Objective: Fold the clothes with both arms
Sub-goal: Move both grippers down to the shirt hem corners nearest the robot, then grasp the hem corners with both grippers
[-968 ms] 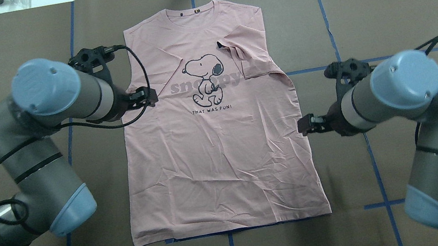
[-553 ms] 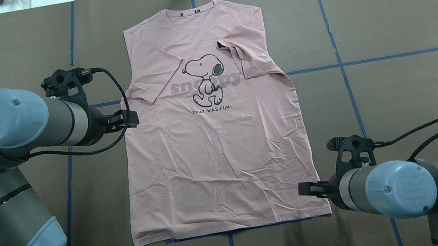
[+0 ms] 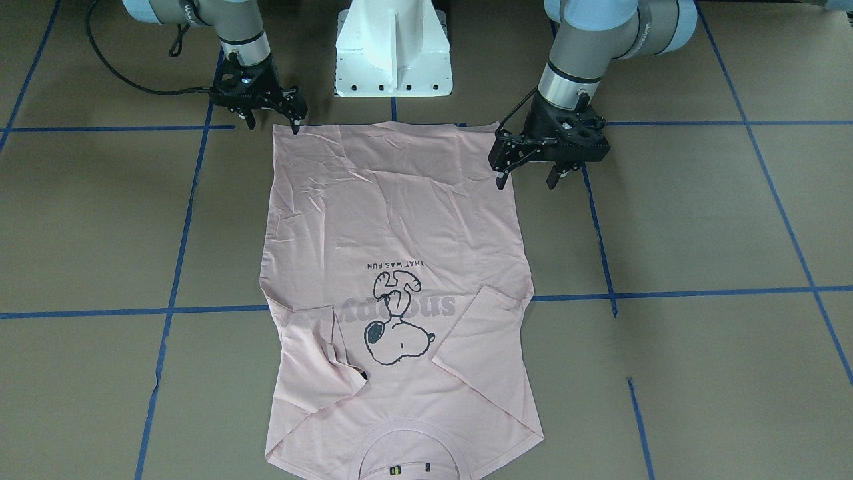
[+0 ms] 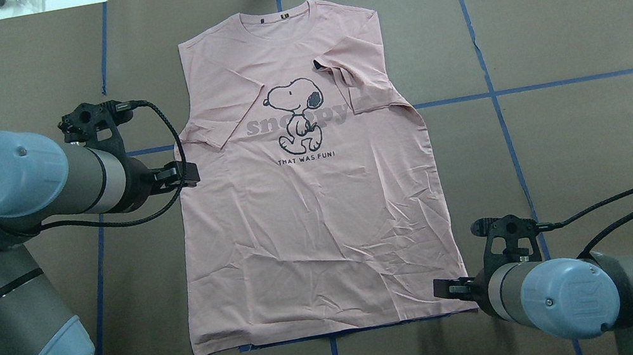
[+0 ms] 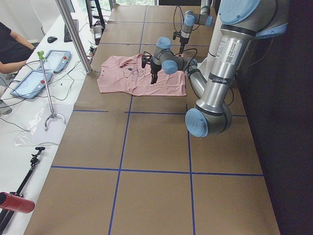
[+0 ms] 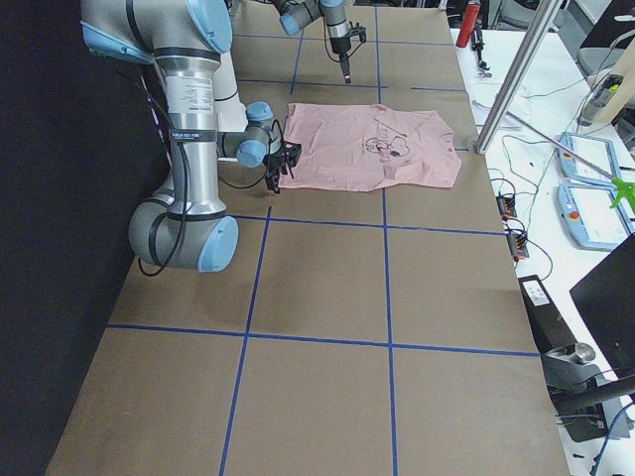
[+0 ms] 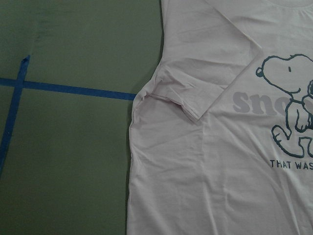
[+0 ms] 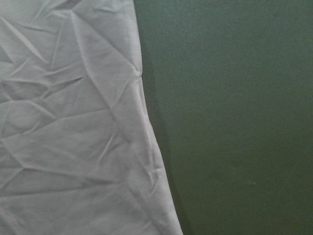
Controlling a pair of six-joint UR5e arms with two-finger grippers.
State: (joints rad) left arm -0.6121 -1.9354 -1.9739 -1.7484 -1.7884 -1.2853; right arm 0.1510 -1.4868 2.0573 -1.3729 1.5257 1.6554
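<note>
In the front-facing view the pink T-shirt (image 3: 400,220) lies flat mid-frame on the brown worktop (image 3: 700,233), its collar (image 3: 410,443) at the bottom edge; the right end effector (image 3: 273,124) at upper left stands at a hem corner and the left end effector (image 3: 525,181) at upper right at the shirt's side edge, both spread wide, holding nothing. Overhead, the collar is at top centre. The right wrist view shows only a cloth edge beside bare worktop.
</note>
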